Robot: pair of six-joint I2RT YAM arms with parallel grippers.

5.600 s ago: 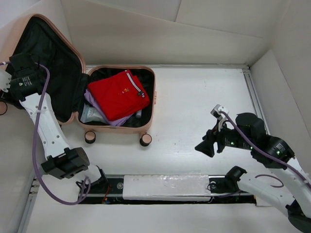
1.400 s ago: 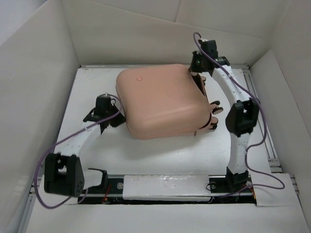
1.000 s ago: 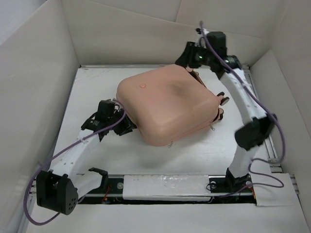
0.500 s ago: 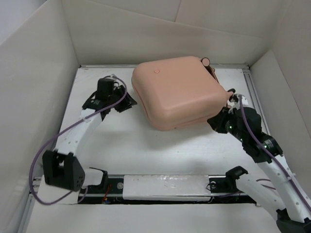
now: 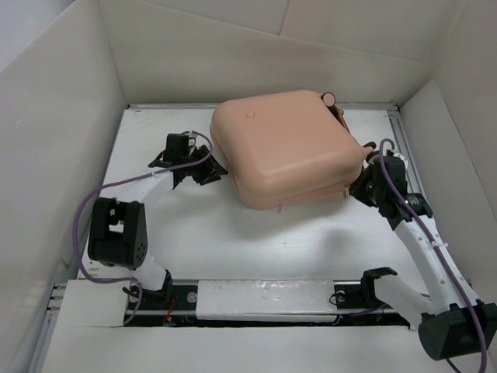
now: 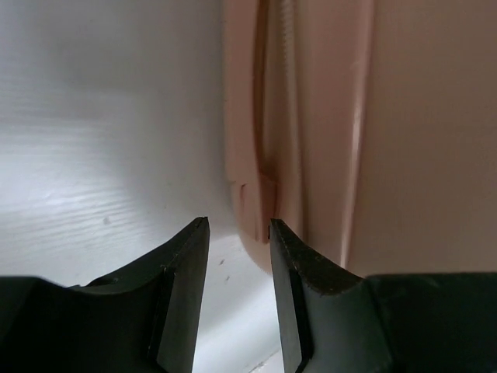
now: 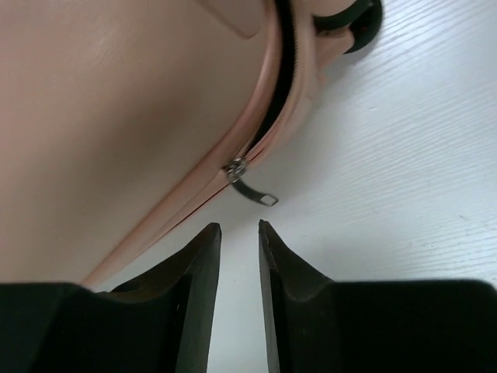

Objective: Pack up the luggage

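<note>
Lying shut on the white table [image 5: 256, 241], the luggage [image 5: 287, 148] sits toward the 12 to 1 o'clock part of the work surface in the overhead view. Its broad peach-pink shell faces up. With both halves together, the contents cannot be seen from any camera. A small round button [image 5: 250, 113] sits on the shell near its 11 o'clock corner, and one caster wheel [image 5: 328, 99] shows at the 1 o'clock corner. The left gripper [image 5: 208, 168] stands just beside the case at its 9 o'clock side. The right gripper [image 5: 362, 186] stands just beside the 4 o'clock corner. From overhead, neither jaw gap can be read. The left wrist camera shows it: the left gripper [image 6: 239, 295] has its fingers [image 6: 182, 287] apart by a narrow gap, with nothing between them. They point at the seam [image 6: 268, 140] where the two shell halves meet, with bare table at 9 o'clock of it. The right wrist camera shows the right gripper [image 7: 239, 287] with its fingers [image 7: 283, 287] likewise slightly apart and empty. Just beyond their tips hangs a metal zipper pull [image 7: 252, 188], not touched. From that pull toward 1 o'clock a dark slit runs between the halves up to a black-and-pink wheel [image 7: 357, 15]. Little of this detail is visible overhead.
</note>
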